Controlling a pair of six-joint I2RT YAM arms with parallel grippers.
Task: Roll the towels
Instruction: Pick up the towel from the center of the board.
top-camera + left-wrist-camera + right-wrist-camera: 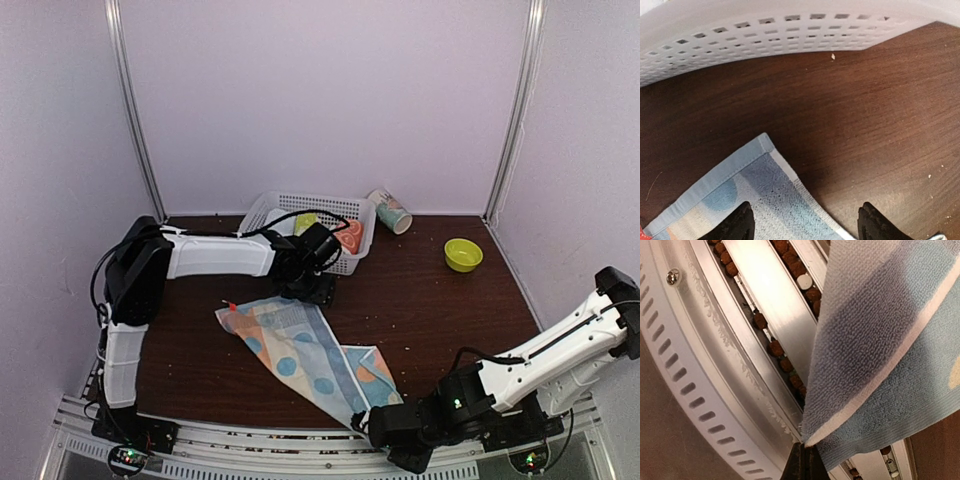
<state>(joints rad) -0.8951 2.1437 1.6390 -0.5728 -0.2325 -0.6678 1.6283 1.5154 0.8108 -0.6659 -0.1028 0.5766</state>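
The light blue towel (300, 355) with orange and white spots lies spread diagonally on the dark table. My left gripper (312, 292) is low over the towel's far corner, just in front of the basket. In the left wrist view it (805, 220) is open, with the hemmed corner of the towel (755, 200) between the fingers. My right gripper (378, 425) is at the table's near edge. In the right wrist view it (805, 452) is shut on the towel's near corner (890, 340), lifted above the metal rail. A peach-orange cloth (350, 236) shows in the basket, partly hidden.
A white perforated basket (262, 212) stands at the back, close behind my left gripper; its wall (790, 35) fills the top of the left wrist view. A yellow-green roll (305, 222) lies in it. A pale paper cup on its side (390, 211) and a green bowl (463, 254) sit at back right.
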